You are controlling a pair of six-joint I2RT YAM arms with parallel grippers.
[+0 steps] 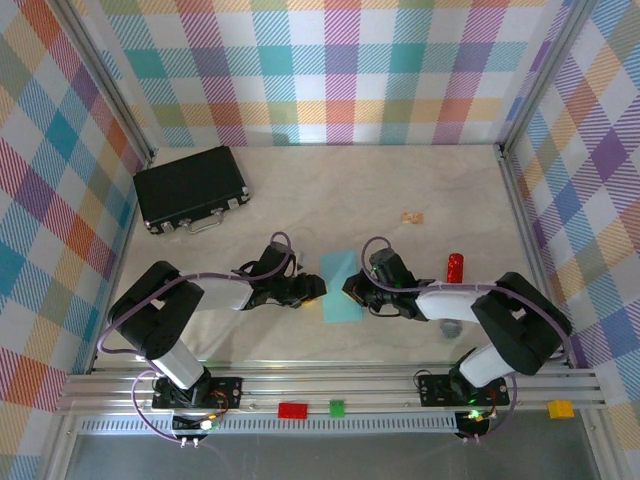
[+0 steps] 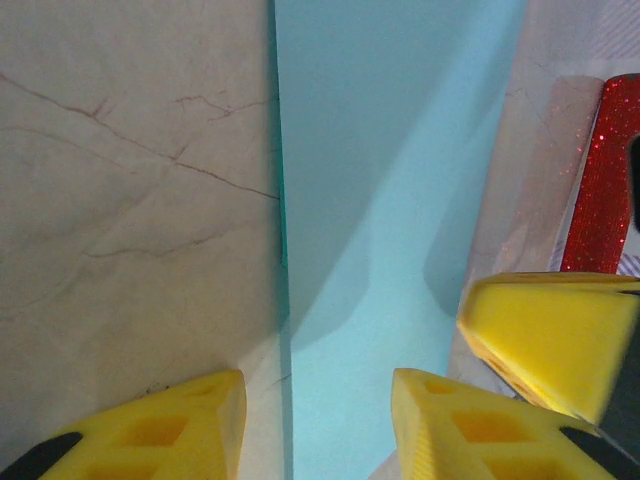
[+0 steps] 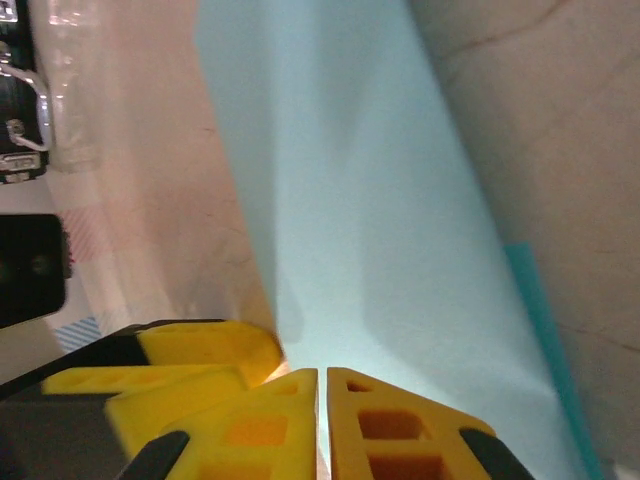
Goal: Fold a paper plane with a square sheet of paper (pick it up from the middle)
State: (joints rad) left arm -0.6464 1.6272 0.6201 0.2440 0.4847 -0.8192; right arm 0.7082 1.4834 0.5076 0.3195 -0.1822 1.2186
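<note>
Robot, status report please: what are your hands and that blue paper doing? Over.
Left gripper open, astride the blue paper. Right gripper shut on its edge, top layer raised. Red marker off to the side, not in the way.

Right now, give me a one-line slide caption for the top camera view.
Left gripper and right gripper meet at the turquoise sheet of paper; black case far left, red marker right.

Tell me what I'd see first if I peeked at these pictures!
The walls all round are bright rainbow checks. In the middle of the pale table lies a turquoise paper, with the left arm and right arm reaching to it from each side. A black case sits far left, a glittery red thing on the right.
</note>
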